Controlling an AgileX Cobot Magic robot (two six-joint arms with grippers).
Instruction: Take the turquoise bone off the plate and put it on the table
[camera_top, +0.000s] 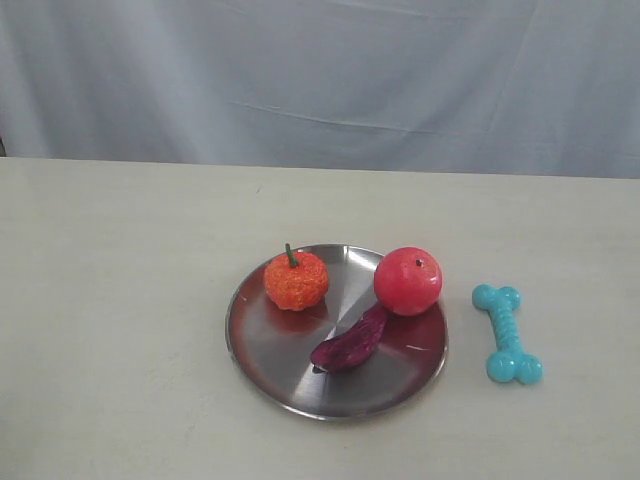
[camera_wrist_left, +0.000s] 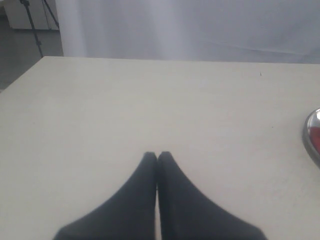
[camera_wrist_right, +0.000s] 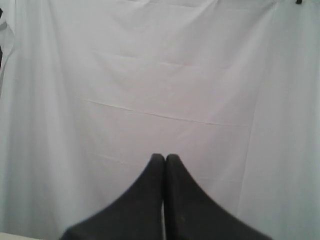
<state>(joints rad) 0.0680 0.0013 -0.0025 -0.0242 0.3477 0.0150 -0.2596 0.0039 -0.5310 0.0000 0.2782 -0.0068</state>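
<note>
Both of mine are closed up at the moment. On the left gripper (camera_wrist_left: 157, 155), the two dark fingers (camera_wrist_left: 135, 205) are pressed flat together. The tips meet with only a hairline seam between them, and nothing is held. It's hanging over the desk (camera_wrist_left: 100, 110), angled slightly down and not touching it. The right gripper (camera_wrist_right: 164, 157) is the same deal, fingers (camera_wrist_right: 195, 210) tight together and empty, but aimed higher, roughly level.

Soft, even light; plate (camera_top: 262, 350) glints; wrist views slightly blurred.
</note>
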